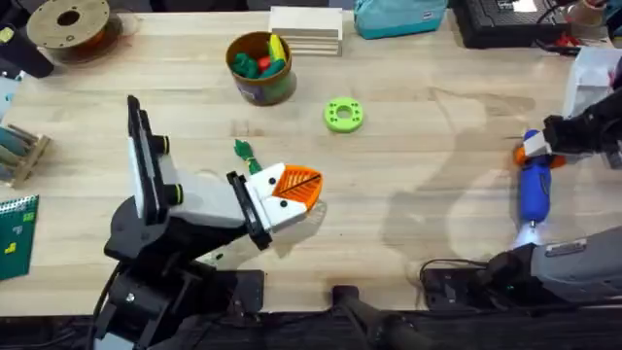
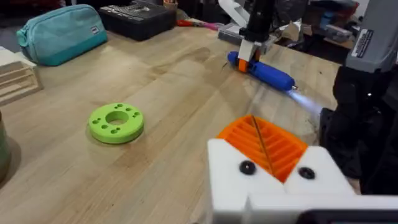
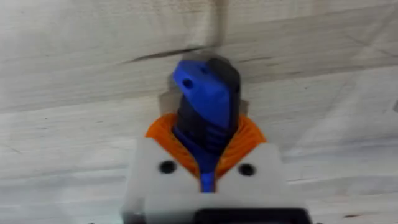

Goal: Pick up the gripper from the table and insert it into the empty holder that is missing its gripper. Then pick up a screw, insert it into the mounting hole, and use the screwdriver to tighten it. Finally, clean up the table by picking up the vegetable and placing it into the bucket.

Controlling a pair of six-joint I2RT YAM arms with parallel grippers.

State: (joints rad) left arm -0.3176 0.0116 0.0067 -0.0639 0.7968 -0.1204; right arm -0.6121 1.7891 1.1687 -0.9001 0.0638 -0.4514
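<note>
Orange pads of the left gripper sit pressed together with nothing between them, just right of the vegetable, which lies on the table below the bucket. Far right of the vegetable, the right gripper is clamped on the screwdriver. That grip looks end-heavy: the tool may tilt or slip, and its bit would miss the screw.

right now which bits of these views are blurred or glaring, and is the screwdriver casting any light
Overhead: the screwdriver throws a pale glow on the table at its tip, arm shadows beside. Left wrist: that same glow past the bit; the near left gripper is soft. Right wrist: the right gripper, shut on the screwdriver, is blurred.
</note>
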